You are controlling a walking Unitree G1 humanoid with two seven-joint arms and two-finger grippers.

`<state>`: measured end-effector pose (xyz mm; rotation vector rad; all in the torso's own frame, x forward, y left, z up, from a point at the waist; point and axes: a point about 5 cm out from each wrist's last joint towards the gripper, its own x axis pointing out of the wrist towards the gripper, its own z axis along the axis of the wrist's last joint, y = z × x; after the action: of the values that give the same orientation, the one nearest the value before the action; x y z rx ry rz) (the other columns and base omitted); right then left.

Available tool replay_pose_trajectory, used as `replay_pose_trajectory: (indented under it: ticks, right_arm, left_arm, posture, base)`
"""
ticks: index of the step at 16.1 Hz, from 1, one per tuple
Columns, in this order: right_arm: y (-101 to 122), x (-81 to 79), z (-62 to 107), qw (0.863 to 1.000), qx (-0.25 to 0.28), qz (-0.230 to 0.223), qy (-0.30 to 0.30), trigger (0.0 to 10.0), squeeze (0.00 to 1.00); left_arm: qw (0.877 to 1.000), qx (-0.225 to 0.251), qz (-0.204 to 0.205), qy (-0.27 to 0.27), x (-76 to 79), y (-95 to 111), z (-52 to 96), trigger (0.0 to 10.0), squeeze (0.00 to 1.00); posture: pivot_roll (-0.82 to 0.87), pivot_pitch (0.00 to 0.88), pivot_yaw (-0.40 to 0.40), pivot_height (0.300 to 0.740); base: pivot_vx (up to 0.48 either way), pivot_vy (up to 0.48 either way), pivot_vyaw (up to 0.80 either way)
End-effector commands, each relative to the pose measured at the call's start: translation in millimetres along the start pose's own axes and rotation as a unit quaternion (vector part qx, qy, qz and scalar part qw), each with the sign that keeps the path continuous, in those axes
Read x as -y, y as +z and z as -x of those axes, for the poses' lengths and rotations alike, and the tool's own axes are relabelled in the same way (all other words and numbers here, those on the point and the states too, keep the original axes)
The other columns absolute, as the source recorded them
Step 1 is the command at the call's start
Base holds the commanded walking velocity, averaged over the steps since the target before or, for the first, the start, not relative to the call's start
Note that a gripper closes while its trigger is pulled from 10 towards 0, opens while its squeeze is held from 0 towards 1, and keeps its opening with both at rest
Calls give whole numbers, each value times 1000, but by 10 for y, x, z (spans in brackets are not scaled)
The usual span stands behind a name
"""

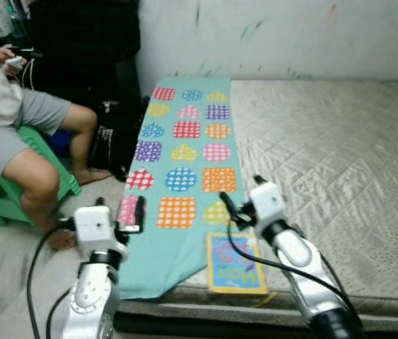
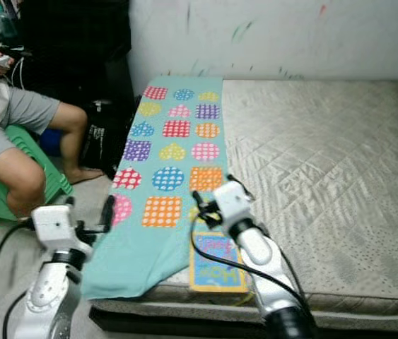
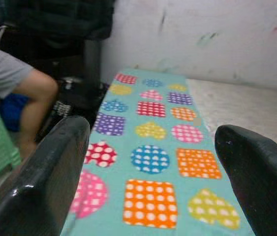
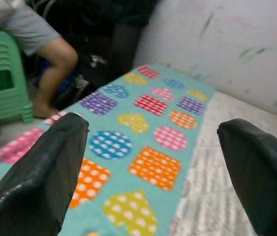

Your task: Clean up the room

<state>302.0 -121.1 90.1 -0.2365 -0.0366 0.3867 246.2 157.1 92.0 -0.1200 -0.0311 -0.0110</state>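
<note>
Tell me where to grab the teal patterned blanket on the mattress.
Grip the teal blanket at its near end, where the loose corner hangs off the mattress edge. Come from the front with the left hand, which hovers open above that end; flat cloth elsewhere offers no edge.

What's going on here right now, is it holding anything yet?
Not yet. The robot stands at the foot of the bare mattress, where a teal sheet with dotted shapes lies along the left edge and hangs off the near corner. The left claw and right claw are both raised over its near end, open and empty. A small patterned mat lies beside it. A person sits on a green stool to the left.
</note>
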Motion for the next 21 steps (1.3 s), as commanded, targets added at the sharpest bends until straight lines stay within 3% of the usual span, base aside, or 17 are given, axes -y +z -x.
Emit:
replay_pose_trajectory:
  ticks: [1,21]
  right_arm:
    - [43,-39,-24,1000,11,-3,3,10000,0]
    - [17,-18,15,1000,8,5,-3,10000,0]
  left_arm:
    - [1000,2,-7,4,-45,34,-15,10000,0]
    - [1000,-5,0,-4,-18,15,-3,10000,0]
  posture:
    - [-133,0,15,740]
    - [-140,0,21,740]
  base:
    - [0,-311,0]
    - [0,-297,0]
